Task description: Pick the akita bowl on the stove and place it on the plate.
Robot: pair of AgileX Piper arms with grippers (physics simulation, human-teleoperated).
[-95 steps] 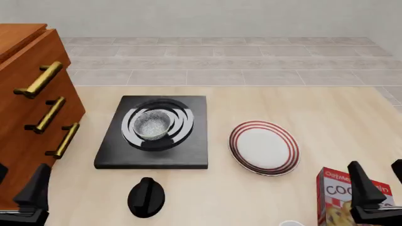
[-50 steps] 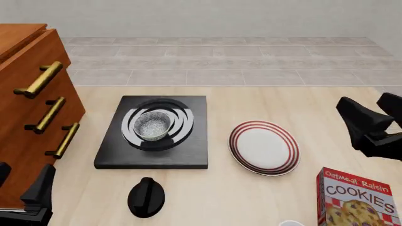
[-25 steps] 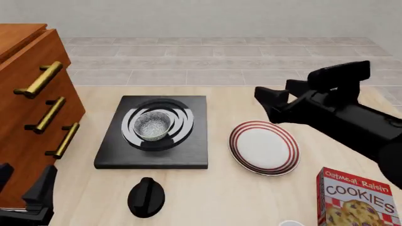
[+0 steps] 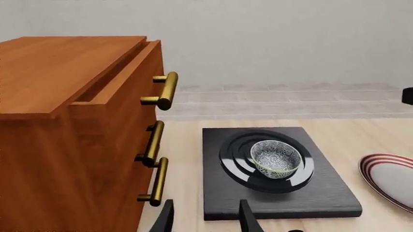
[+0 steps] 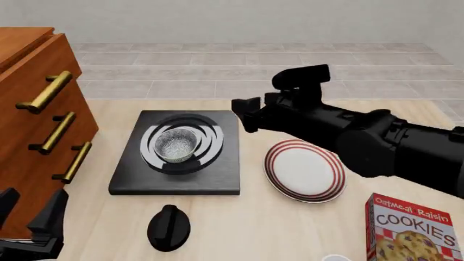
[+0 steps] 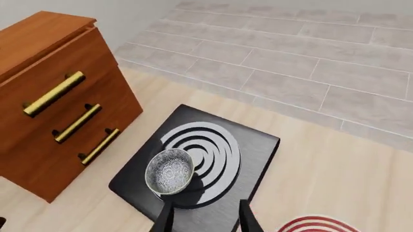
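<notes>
As it sits, akita bowl [image 5: 176,145] upright, mouth up, on stove [image 5: 176,174].

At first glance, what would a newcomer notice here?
The right arm's end effector reaches in over the stove's far right corner, empty. The akita bowl sits on the stove's rings, with the red-striped plate to its right and a wooden drawer cabinet at the left.

Simulated kitchen, stove [image 5: 175,154] sitting on a wooden bench [image 5: 290,223], drawer cabinet [image 5: 36,109] standing left, cookie box [image 5: 413,231] showing near right, tiled floor [image 5: 254,70] stretching far behind.
</notes>
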